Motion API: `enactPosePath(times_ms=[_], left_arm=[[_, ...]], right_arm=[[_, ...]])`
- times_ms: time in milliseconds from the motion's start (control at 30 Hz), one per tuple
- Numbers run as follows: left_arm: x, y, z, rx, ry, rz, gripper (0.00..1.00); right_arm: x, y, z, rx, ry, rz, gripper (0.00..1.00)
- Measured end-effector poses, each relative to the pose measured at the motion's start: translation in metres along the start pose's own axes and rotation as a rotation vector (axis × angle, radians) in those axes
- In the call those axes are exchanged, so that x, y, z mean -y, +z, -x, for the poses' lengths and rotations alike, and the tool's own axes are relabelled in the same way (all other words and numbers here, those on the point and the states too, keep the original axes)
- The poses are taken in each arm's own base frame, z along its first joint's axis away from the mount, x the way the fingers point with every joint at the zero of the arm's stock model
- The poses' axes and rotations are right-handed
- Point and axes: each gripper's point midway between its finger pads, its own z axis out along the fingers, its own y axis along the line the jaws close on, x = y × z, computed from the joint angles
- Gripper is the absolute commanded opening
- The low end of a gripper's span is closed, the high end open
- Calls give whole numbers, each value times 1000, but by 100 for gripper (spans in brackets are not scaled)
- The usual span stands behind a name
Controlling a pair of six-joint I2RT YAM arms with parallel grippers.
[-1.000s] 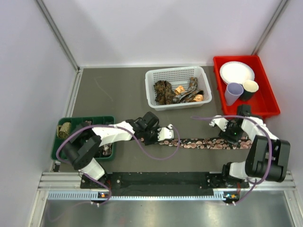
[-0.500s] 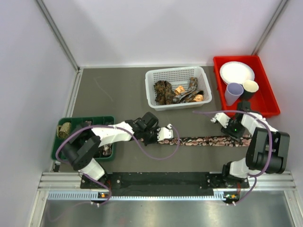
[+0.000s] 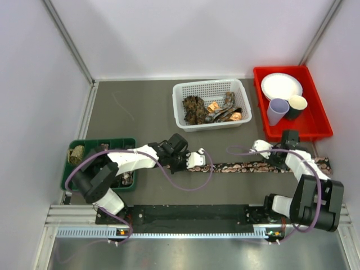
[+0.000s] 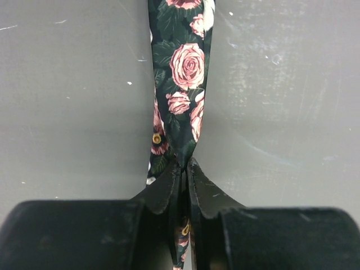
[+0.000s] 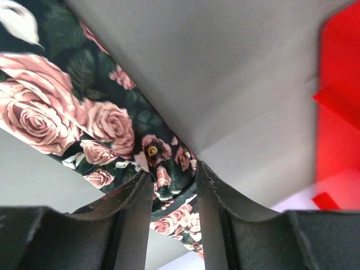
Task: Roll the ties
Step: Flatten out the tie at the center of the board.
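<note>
Your left pincer (image 4: 184,169) pinches the tie (image 3: 242,167) at its narrow end, and the right pincer (image 5: 171,174) is around it, still part open. The tie runs left-right across the worktop, between both.

Overhead view: bright, even, diffuse white light. Walls (image 3: 169,34) near washed out at 12 o'clock; shadows short and soft. Dull sheen on the metal ledge (image 3: 197,253) at 6 o'clock.

Left wrist view: tie (image 4: 185,67) sharp. Pale glare on the tabletop (image 4: 292,112) at 2 o'clock. Left fingers (image 4: 163,194) black, detail lost.

Right wrist view: roses crisp at centre. Red tray (image 5: 340,84) blurred at 3 o'clock. Right fingers (image 5: 132,214) underexposed.
</note>
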Motion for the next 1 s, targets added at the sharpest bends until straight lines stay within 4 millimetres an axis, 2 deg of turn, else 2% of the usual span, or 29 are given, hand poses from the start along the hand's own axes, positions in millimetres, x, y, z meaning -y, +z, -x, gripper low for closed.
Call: enactPosePath(times_ms=[33,133,167,200,233,267,367,400,433,533,600,633,700,800,867,933,1000], left_arm=[[1,-1,0,0,9,-1,23],[9,-5,-9,-15,40,-9,28],[11,-7,-10,-17,52,-12,36],[12,-8,-10,-18,58,-13,42],[13,-9,-11,-21,66,-15,48],[14,-10,-12,-26,72,-18,58],[16,-15,-14,-39,69,-19,73],[16,-18,-14,-40,66,-16,89],[16,-24,-12,-36,60,-6,99],[15,-45,0,5,44,35,99],[11,-64,16,61,26,79,99],[8,-75,26,97,14,111,99],[-1,-104,50,190,-14,192,99],[-15,-140,75,301,-87,310,99],[-22,-151,83,331,-140,356,99],[-30,-151,86,324,-191,371,99],[-34,-144,87,291,-218,330,99]], right_arm=[[2,-1,0,6,-15,-29,43],[7,-3,1,21,-64,-105,45],[8,-4,1,25,-78,-120,49],[8,-4,1,28,-90,-130,58],[9,-6,1,32,-99,-139,63],[13,-8,2,37,-108,-155,67],[15,-15,0,42,-108,-156,84],[13,-18,-2,40,-103,-147,97],[9,-23,-4,41,-97,-128,99],[5,-52,3,78,-89,-119,99],[14,-82,15,130,-69,-158,99],[21,-100,22,161,-51,-189,99],[42,-149,41,259,15,-291,99],[56,-195,63,389,159,-349,99],[58,-218,81,487,249,-322,99],[55,-234,105,604,339,-229,99],[51,-240,131,696,425,-102,99]])
